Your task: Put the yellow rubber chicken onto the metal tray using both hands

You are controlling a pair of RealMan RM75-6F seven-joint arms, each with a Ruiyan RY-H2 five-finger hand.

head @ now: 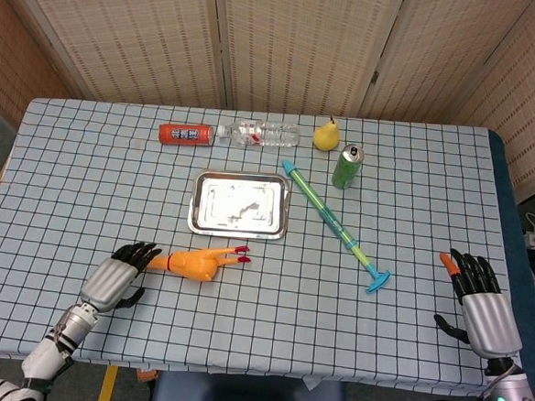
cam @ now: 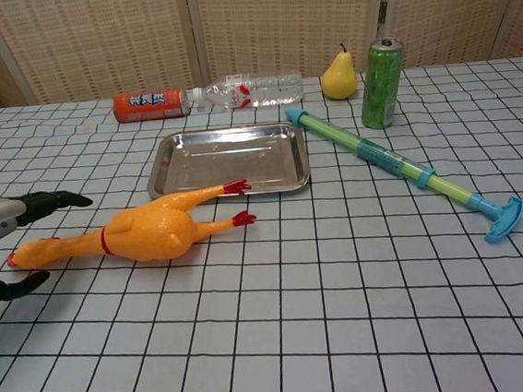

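Observation:
The yellow rubber chicken (head: 194,262) (cam: 144,231) lies on its side on the checked cloth, red feet toward the metal tray (head: 240,204) (cam: 227,160) just behind it. My left hand (head: 115,278) (cam: 2,241) is open over the chicken's head end, fingers above it and thumb below, without gripping it. The head is hidden under the hand in the head view. My right hand (head: 479,302) rests open near the table's right front corner, far from the chicken, and does not show in the chest view.
A blue-green water squirter (head: 335,225) (cam: 405,169) lies diagonally right of the tray. Behind the tray are an orange-labelled bottle (head: 185,134), a clear bottle (head: 258,133), a pear (head: 325,136) and a green can (head: 347,167).

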